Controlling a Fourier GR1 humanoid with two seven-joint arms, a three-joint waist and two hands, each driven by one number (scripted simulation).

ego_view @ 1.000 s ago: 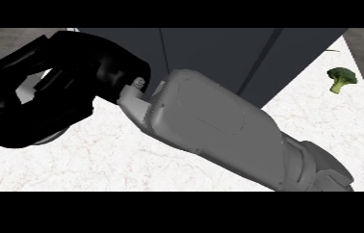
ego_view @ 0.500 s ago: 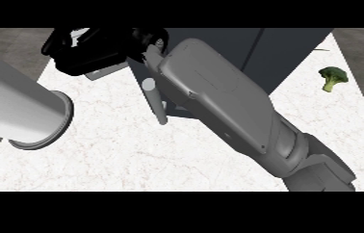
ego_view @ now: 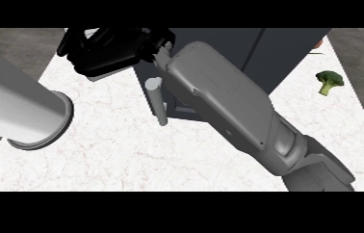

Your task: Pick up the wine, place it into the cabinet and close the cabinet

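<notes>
No wine shows in the head view. My right forearm (ego_view: 235,107) crosses the picture from the lower right to the upper left. Its black hand (ego_view: 107,51) lies at the top left, against the left edge of the dark grey cabinet (ego_view: 284,54). The hand is a dark mass and its grip cannot be made out. A pale grey bar handle (ego_view: 157,102) stands just below the wrist, at the cabinet's front corner. A pale round object with a rimmed base stands on the counter at the left edge.
A broccoli floret (ego_view: 328,81) lies on the white marble counter (ego_view: 128,155) to the right of the cabinet. A small orange-red thing (ego_view: 318,44) peeks out at the cabinet's upper right. The counter's left edge runs near the top left.
My right hand has moved up and away toward the cabinet's left edge, looking smaller. The pale round object has come into clear view at the left. The bar handle now shows below the wrist.
</notes>
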